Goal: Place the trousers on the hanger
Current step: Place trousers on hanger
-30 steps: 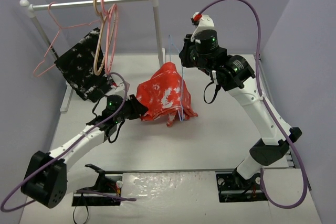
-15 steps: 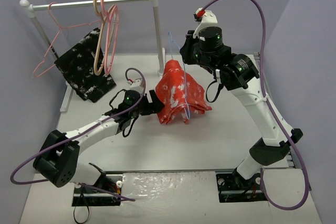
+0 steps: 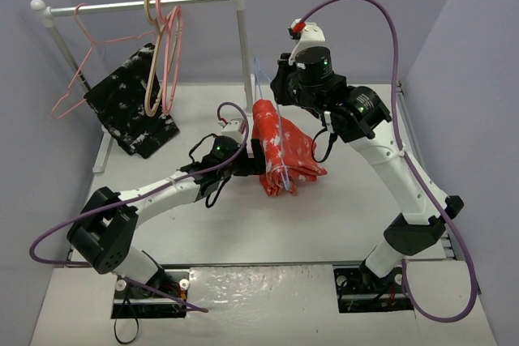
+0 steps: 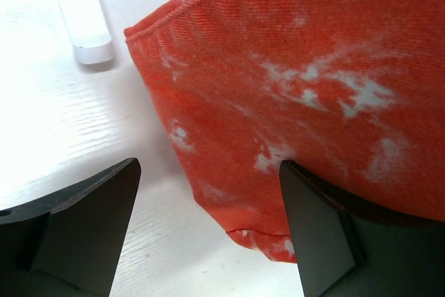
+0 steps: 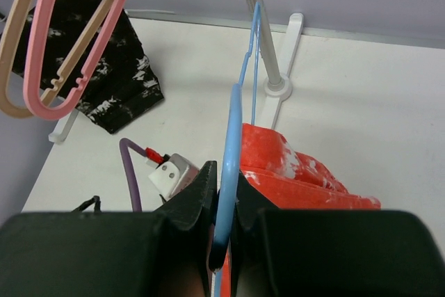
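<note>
The trousers [image 3: 285, 151], long red-orange cloth with a white speckled print, hang draped over the hanger above the middle of the white table [image 3: 340, 216]. From above, the thin light-blue wire hanger [image 5: 229, 137] stands nearly upright. One shoulder corner is toward 12 o'clock and its wire runs down across the front of the cloth.

The right gripper [image 5: 224, 199] hangs just above the cloth at its 12 o'clock side, jaws pressed together on the hanger's wire.

The left gripper [image 4: 208, 168] lies low at the cloth's 9 o'clock edge, pointing toward 3 o'clock. Its jaws are spread wide, and a hemmed fold of the trousers hangs between them and over the right-hand finger, with nothing pinched.

At 10 to 11 o'clock on the table stands a white garment rail [image 3: 138, 4]. It carries a pair of thicker pink and beige hangers [image 3: 166, 46] and a thin pink wire hanger [image 3: 77, 79]. A black white-speckled garment [image 3: 130, 111] lies beneath the rail, well apart from the trousers.
</note>
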Robot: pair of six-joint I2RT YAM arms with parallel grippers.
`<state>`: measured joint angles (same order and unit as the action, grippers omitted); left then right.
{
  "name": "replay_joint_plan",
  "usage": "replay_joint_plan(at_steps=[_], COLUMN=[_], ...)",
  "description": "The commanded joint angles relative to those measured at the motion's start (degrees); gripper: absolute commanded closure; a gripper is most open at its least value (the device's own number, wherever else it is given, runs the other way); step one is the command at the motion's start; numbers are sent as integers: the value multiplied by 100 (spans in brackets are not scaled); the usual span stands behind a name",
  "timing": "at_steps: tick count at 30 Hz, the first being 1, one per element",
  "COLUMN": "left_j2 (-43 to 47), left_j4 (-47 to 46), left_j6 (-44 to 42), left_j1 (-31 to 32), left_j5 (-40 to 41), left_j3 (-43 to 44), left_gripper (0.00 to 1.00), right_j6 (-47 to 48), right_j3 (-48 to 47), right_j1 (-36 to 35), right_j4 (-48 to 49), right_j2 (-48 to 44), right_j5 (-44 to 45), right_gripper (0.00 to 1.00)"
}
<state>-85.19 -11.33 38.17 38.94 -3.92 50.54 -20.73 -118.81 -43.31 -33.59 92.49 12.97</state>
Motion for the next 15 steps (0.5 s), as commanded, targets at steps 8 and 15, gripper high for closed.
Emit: replay_joint_plan(at_steps=[8, 15], left_j2=[2586, 2988], left_j4=[1825, 2082], left_j6=[-1356, -1524], left_j1=[-91, 20], left_j5=[1348, 823], left_j3=[578, 1227], left_gripper=[15, 14], right_j6=[-217, -530], right_j3=[346, 224], right_j1=[-92, -198], right_j4=[1223, 1236], right_j2=[-135, 370], right_j5=[919, 1128], right_gripper=[100, 100])
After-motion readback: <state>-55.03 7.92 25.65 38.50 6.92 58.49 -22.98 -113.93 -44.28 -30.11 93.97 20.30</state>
